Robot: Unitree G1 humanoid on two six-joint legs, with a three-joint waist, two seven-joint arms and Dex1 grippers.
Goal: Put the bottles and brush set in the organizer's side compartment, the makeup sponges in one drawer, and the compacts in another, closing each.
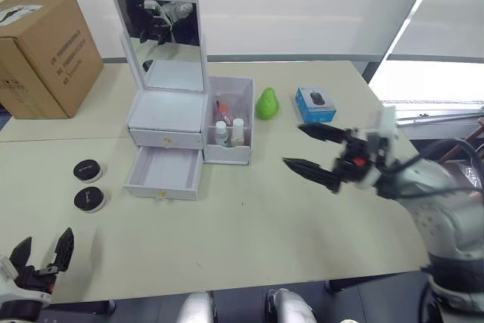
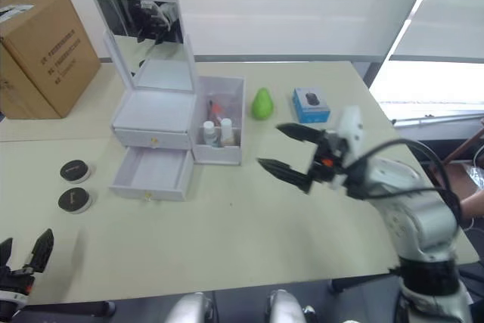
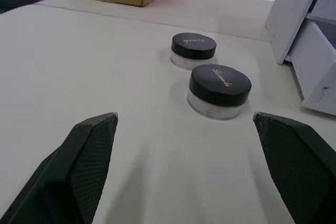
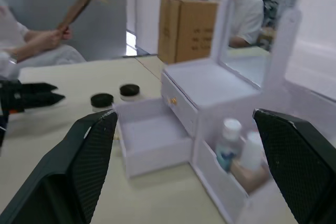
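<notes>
The white organizer (image 1: 168, 115) stands on the table with its mirror (image 1: 162, 32) upright. Its upper drawer (image 1: 166, 139) is shut, and the lower drawer (image 1: 162, 173) is pulled out and empty. In the side compartment (image 1: 229, 149) stand two white-capped bottles (image 1: 221, 132) and the brush set (image 1: 224, 108). Two black-lidded compacts (image 1: 88, 170) (image 3: 219, 90) lie left of the open drawer. My left gripper (image 1: 47, 238) is open near the table's front left, short of the compacts. Right of the organizer, my right gripper (image 1: 293, 144) hovers open and empty, pointing at it. The makeup sponges are hidden.
A brown cardboard box (image 1: 45, 51) sits at the back left. A green pear (image 1: 266, 104) and a blue box (image 1: 316, 105) lie right of the organizer. A seated person (image 4: 31, 45) shows in the right wrist view, beyond the table.
</notes>
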